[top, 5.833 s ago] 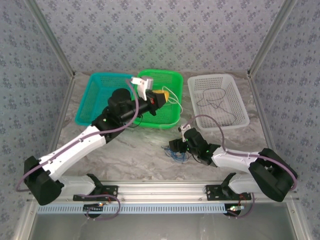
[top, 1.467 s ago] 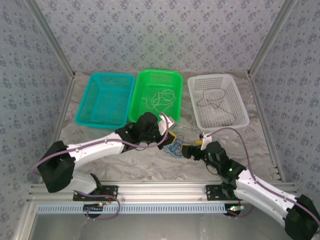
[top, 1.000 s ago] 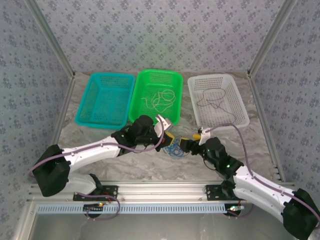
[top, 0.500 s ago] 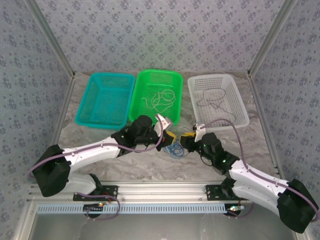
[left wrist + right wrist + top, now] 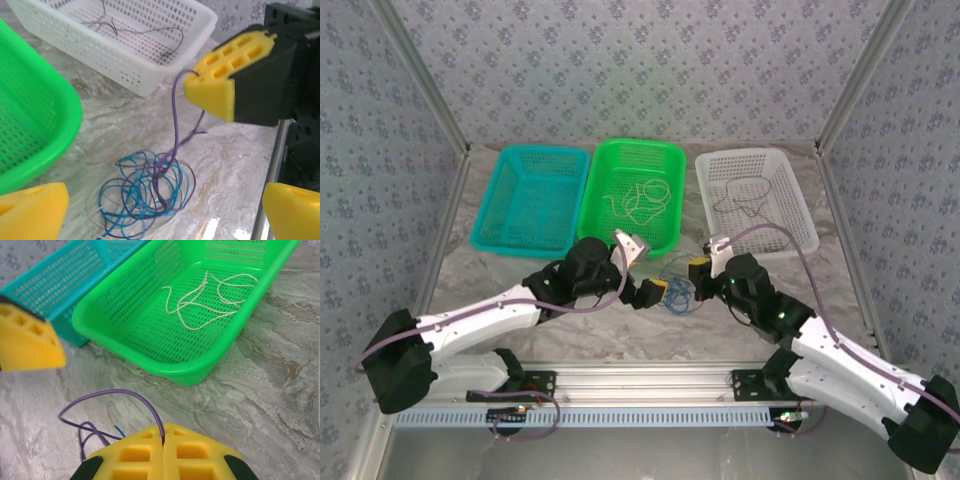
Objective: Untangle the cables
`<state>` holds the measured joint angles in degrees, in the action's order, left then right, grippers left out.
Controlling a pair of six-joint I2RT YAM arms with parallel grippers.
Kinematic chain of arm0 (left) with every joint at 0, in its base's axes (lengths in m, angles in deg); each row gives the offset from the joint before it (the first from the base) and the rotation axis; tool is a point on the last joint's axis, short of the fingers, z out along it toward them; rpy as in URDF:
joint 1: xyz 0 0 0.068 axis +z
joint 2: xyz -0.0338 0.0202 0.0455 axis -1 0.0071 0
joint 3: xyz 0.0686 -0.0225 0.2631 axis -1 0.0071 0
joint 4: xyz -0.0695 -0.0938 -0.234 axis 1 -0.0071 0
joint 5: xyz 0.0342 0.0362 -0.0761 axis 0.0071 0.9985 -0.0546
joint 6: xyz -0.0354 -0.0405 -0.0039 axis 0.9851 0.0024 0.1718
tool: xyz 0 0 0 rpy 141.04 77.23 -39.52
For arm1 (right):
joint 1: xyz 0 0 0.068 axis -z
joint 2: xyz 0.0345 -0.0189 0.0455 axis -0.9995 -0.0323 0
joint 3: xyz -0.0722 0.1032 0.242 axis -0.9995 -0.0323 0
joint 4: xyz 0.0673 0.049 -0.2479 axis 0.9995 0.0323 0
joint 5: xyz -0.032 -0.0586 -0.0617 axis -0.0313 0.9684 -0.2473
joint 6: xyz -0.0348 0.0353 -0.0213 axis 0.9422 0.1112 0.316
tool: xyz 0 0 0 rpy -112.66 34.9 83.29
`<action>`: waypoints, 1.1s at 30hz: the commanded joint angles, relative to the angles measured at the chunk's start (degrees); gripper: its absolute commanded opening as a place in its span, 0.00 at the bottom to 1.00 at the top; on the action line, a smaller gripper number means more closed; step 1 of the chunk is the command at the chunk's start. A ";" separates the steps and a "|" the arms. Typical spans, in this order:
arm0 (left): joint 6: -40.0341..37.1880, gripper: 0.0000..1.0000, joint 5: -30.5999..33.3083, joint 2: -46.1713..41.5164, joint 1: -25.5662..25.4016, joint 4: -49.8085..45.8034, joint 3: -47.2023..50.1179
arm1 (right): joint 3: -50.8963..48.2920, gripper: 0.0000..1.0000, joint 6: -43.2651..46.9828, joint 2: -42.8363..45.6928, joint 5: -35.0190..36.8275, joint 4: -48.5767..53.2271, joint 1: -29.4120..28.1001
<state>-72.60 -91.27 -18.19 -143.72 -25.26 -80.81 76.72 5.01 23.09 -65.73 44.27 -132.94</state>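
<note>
Pulling the purple cable [image 5: 117,390] higher is, I think, the main risk here. The right gripper [image 5: 163,452] has its yellow pads pressed together on this cable, and the lower part runs down into the tangle of blue, whitish and purple cables [image 5: 145,192] that lies on the marble table [image 5: 620,335]. If the loops are knotted around it, the whole bundle may rise together or tighten instead of coming free. The left gripper [image 5: 162,212] has its fingers wide apart and holds nothing, so nothing keeps the bundle down. Such a thin wire may also slip out from between the pads.

Nearer the arm bases there is bare table, enough room to spread loops. The two grippers are close to each other, so a swing inward could make them collide.

Just beyond the tangle stand the green basket [image 5: 640,146], with a whitish cable [image 5: 210,297] in it, and the white basket [image 5: 757,153], with a dark cable [image 5: 145,31]. A dragged loop could catch on their rims. The teal basket [image 5: 545,150] is at the far left, right beside the green one. Patterned walls close the back and sides.
</note>
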 commanded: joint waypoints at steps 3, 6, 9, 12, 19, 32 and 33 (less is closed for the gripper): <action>-3.28 0.99 4.35 0.11 -0.10 -0.81 -3.07 | 1.73 0.00 3.91 -1.33 -1.64 3.03 -2.46; -3.43 0.99 4.51 2.39 -0.10 -1.46 -5.01 | 1.74 0.00 4.25 -1.58 -2.06 1.84 -3.29; -3.93 0.95 3.28 4.59 -0.10 -1.58 -6.21 | 2.18 0.00 4.38 -1.56 -1.78 2.38 -3.67; -4.37 0.88 1.96 6.24 -0.11 -2.04 -7.06 | 2.46 0.00 4.16 -1.27 -1.28 2.50 -3.81; -4.82 0.71 -1.37 9.47 -0.28 -3.32 -8.05 | 2.64 0.00 3.79 -1.23 -1.18 1.71 -3.73; -3.77 0.19 0.70 12.95 -0.45 -5.54 -11.36 | 2.06 0.00 2.49 -1.11 -1.95 1.12 -3.89; -3.62 0.17 0.65 12.89 -0.53 -5.15 -11.45 | 1.80 0.01 2.37 -1.35 -1.67 0.86 -3.82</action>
<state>-76.53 -90.96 -5.47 -143.75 -30.77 -90.12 77.40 8.05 21.56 -67.33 46.23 -136.31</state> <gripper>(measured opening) 0.182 0.066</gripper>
